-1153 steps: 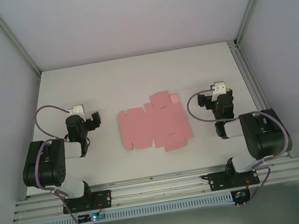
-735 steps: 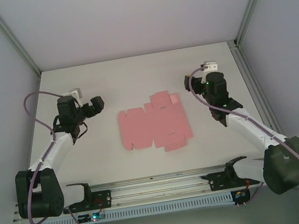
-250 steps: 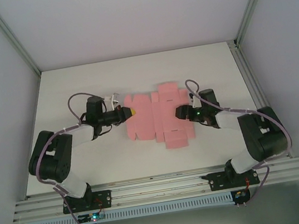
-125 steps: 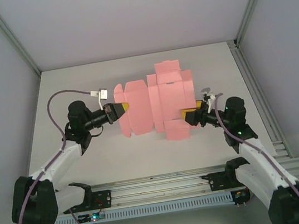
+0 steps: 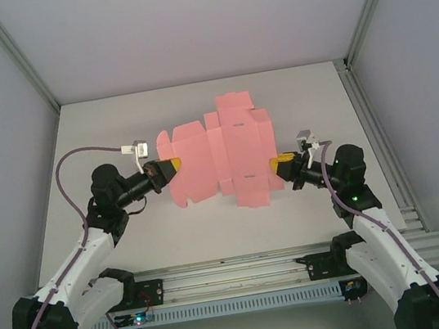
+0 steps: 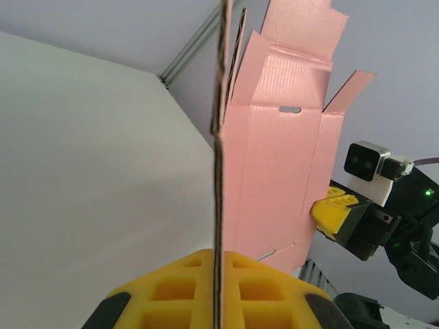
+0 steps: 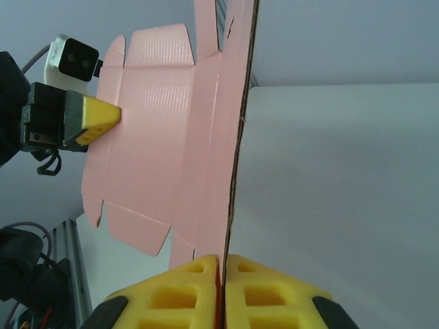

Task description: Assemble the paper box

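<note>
The paper box is a flat pink die-cut sheet with tabs and flaps, held up off the white table between both arms. My left gripper is shut on its left edge, and in the left wrist view the sheet runs edge-on between the yellow pads. My right gripper is shut on the sheet's right edge. From the right wrist the card rises out of the pinched yellow fingertips, with the left gripper at its far side.
Grey walls and metal frame posts enclose the table on three sides. An aluminium rail with both arm bases runs along the near edge.
The right gripper has closed on the sheet's right edge. Both arms have shifted toward each other, and the sheet has risen off the table.
</note>
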